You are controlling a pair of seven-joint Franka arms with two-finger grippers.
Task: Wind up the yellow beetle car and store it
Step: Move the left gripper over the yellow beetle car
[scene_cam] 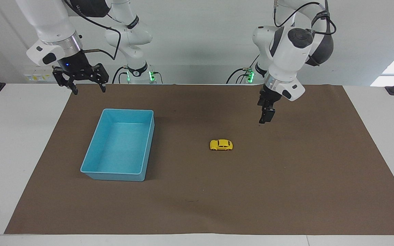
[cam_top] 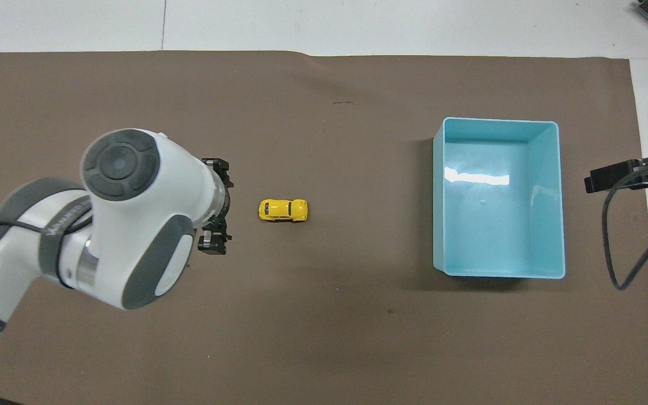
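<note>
Surface: we see a white surface (scene_cam: 19, 143) almost wholly covered by a brown mat (scene_cam: 286, 191); white strips show along every edge of the mat but the robots', widest at the two ends.
Mat: we note a slight ripple in its edge farthest from the robots and a few small dark specks on it.
Yellow beetle car: we find the yellow beetle car (scene_cam: 221, 145) standing on its wheels near the middle of the mat, lengthwise along the surface, touching nothing.
Bin: we see a light blue bin (scene_cam: 94, 155) toward the right arm's end of the surface, well apart from the car, with nothing in it and a glare of light on its floor.
Left gripper: we see the left gripper (scene_cam: 264, 118) hanging over the mat, pointing down, near the car toward the left arm's end; its jaws stand released and hold nothing.
Right gripper: we see the right gripper (scene_cam: 87, 88) raised over the middle of the mat's end on the right arm's side, close to the bin's end; its jaws are spread wide and hold nothing.
Room: we see a plain pale wall (scene_cam: 197, 41) past the robots' edge of the surface, green lights at both arm bases, black cables looping along the arms, and bright daylight at the left arm's end.
</note>
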